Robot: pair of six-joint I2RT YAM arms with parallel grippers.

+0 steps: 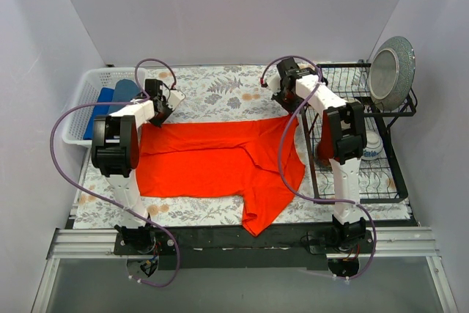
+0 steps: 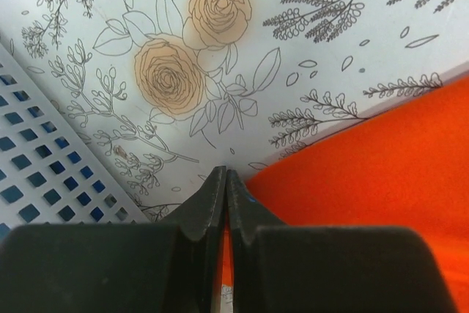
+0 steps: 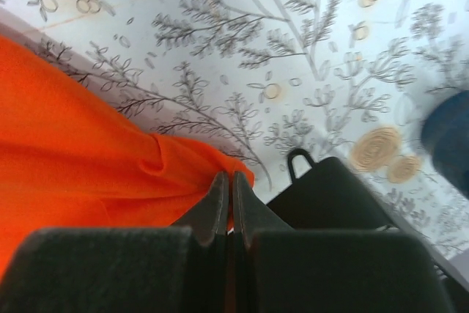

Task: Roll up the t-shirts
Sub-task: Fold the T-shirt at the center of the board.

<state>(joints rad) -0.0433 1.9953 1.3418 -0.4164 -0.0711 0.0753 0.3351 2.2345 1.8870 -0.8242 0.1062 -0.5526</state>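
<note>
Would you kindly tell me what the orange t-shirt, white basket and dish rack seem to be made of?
The orange t-shirt: soft matte cloth, limp and creased. The white basket: probably moulded plastic, wall pierced with square holes. The dish rack: thin black bars, likely coated metal wire.

The orange-red t-shirt [image 1: 212, 159] spread mid-table is plain and bright, with no print. The tablecloth [image 1: 220, 82] under it is white, printed with grey line-drawn leaves and sprigs and pale tan-orange roses. The white lattice basket [image 1: 73, 122] at far left holds a royal blue t-shirt [image 1: 99, 115] and a dusty blue t-shirt [image 1: 126, 91]. On the right, the dish rack [image 1: 366, 198] is black wire and its plate [image 1: 392, 71] speckled grey. The cables [image 1: 53, 144] are purple.
</note>
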